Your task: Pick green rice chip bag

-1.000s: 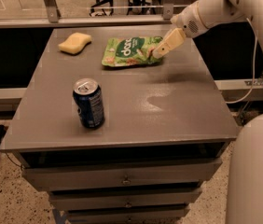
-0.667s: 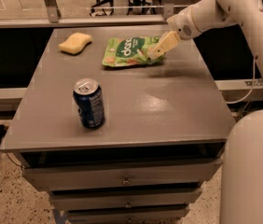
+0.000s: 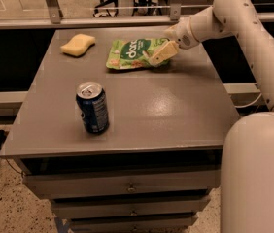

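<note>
The gripper [image 3: 155, 56] is hovering at one end of the green rice chip bag [image 3: 127, 55], can't tell if it's open or closed. The bag's lying flat at the table's [image 3: 176, 110] far side, its long side stretching from the gripper toward the sponge [image 3: 77, 44].

Gripper [image 3: 155, 58] far forward, angled down-left

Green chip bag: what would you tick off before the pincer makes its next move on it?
1. Bag flat on the table, mostly in view: ok.
2. Pincer at the bag's right edge: ok.
3. Can upright, well apart from the bag: ok.
4. Sponge left of the bag, not touching: ok.
5. Bag actually gripped: not yet.
</note>
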Motion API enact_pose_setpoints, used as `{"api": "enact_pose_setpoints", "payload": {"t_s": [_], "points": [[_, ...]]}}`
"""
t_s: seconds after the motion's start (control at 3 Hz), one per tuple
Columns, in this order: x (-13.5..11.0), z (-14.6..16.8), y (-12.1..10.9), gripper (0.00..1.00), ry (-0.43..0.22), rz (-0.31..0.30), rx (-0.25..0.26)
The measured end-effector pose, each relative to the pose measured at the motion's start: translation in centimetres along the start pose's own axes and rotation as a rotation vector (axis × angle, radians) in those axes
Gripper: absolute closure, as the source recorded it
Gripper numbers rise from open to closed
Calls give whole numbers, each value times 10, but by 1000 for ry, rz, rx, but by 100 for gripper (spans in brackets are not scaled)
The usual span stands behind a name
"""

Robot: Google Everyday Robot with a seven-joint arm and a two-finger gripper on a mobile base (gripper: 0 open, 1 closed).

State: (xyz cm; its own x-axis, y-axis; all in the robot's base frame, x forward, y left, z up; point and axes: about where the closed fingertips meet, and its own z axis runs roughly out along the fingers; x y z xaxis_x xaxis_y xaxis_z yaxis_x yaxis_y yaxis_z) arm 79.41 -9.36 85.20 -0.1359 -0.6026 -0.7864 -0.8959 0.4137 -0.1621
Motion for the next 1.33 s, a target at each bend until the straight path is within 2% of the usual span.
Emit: {"api": "enact_pose_setpoints", "payload": {"t_s": [0.33,1.0,1.33], "points": [[7,4,0,43,2,3,3],[5,-17,8,88,-27,21,21],[-17,-44,17,100,-72,15,48]]}}
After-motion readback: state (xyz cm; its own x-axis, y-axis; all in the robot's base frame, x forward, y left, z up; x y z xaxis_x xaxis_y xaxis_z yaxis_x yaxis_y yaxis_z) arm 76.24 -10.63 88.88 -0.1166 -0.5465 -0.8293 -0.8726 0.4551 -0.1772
